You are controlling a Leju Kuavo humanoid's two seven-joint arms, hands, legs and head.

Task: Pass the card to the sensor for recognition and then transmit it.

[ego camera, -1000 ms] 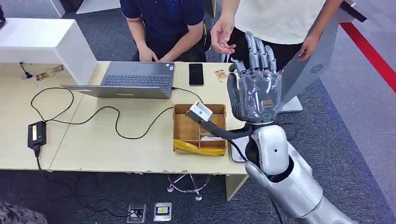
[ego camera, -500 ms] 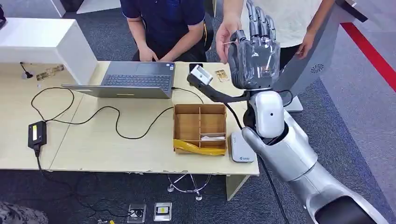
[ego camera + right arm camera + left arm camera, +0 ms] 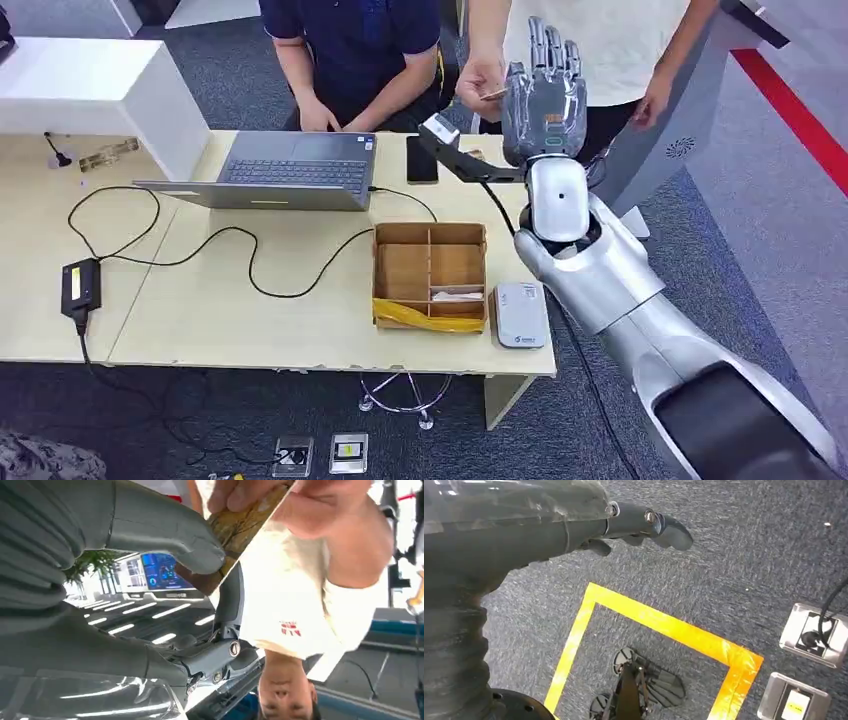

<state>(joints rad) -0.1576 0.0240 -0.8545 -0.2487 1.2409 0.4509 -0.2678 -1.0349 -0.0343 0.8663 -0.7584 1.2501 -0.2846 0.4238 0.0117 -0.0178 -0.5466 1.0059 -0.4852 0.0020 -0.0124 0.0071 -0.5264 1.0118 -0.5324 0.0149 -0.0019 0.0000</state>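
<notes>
My right hand [image 3: 543, 95] is raised high beyond the table's far edge, in front of a person in a white shirt [image 3: 600, 40]. In the right wrist view its thick thumb [image 3: 175, 535] touches a brown-gold card [image 3: 240, 530]. The person's hand [image 3: 280, 500] pinches the card's other end, and the head view shows that hand [image 3: 478, 78] on the card [image 3: 493, 95] beside my fingers. The white card sensor [image 3: 520, 314] lies on the table near its front right corner. My left hand [image 3: 549, 525] hangs over the carpet, holding nothing, fingers stretched out.
A compartmented cardboard box [image 3: 430, 275] sits left of the sensor. A laptop [image 3: 290, 172], a phone [image 3: 420, 160], loose cables [image 3: 230, 240] and a power brick [image 3: 78, 285] lie on the table. A seated person in dark blue [image 3: 350, 50] is behind the laptop. A grey kiosk [image 3: 670, 130] stands right.
My right arm has moved from above the sensor and reached forward to the standing person. That person's hand has closed on the card at my fingers.
</notes>
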